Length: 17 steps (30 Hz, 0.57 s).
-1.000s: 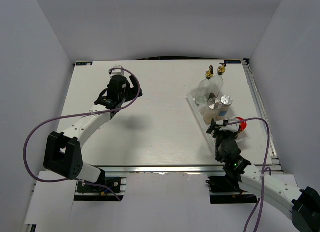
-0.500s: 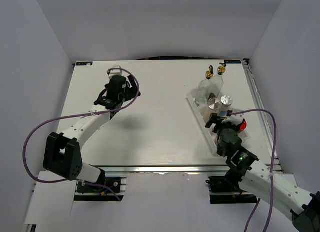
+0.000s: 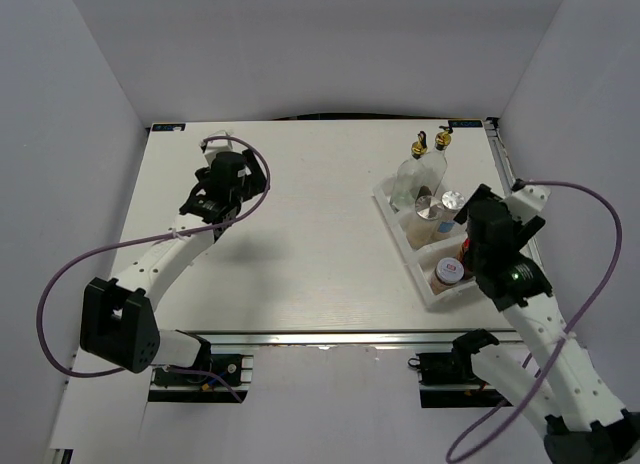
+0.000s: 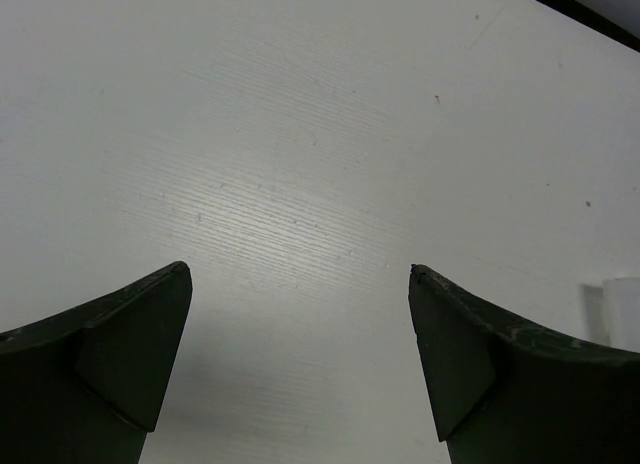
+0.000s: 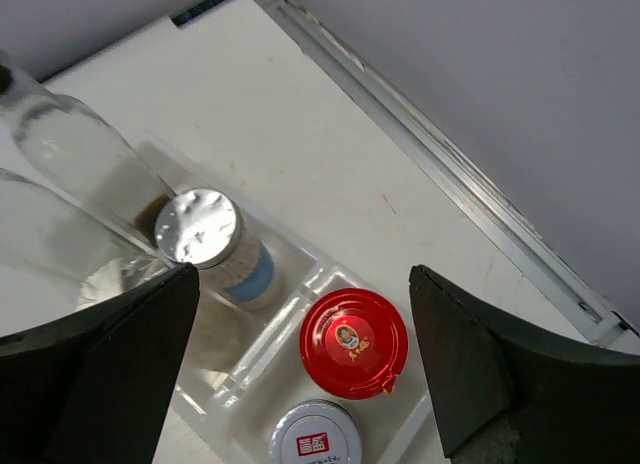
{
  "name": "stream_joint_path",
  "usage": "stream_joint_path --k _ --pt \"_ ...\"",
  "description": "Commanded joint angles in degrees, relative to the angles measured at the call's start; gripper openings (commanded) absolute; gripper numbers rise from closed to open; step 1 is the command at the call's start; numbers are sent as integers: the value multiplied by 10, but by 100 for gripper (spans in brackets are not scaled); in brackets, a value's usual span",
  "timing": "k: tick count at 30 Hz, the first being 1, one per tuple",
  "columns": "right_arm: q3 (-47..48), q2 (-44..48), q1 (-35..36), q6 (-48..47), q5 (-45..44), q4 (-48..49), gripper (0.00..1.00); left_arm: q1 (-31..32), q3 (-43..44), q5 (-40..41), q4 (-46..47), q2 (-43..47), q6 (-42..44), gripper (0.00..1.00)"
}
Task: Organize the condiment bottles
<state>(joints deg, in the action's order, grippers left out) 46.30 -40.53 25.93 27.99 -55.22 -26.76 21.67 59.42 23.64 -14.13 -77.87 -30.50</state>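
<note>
Since a second ago the right arm has risen from the near end of the tray, where its fingers were low around the red-lidded jar, and the left arm has edged slightly to its left.

The right gripper [image 5: 302, 272] hangs above the tray with its fingers spread wide and nothing held between them. Directly below it, seen between the two fingers, the red-lidded jar [image 5: 353, 344] stands upright in the white tray [image 3: 438, 296]. Just nearer than it sits the small white-lidded jar [image 5: 315, 434]; whether a divider separates these two cannot be told. Beyond a divider on the far side stands one silver-capped shaker [image 5: 200, 232], and a second shaker [image 5: 112, 279] is next to it, partly hidden behind the gripper's left finger. At the far end of the tray the two clear glass bottles [image 3: 412, 179] stand upright side by side, their gold-black pourers [image 3: 421, 142] pointing up.

Well apart, over the far left of the table [image 4: 300, 134], the left gripper [image 4: 300, 272] hovers fully spread and empty, with only bare white surface between its fingers.
</note>
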Motion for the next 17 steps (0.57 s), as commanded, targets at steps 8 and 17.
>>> stream_joint_path --k 8,17 --pt "84 -191 -287 -51 287 71 90 -12 -14 57 -20 56 15 98" --pt "34 -137 -287 -64 287 137 89 -15 -17 67 -21 69 12 98"
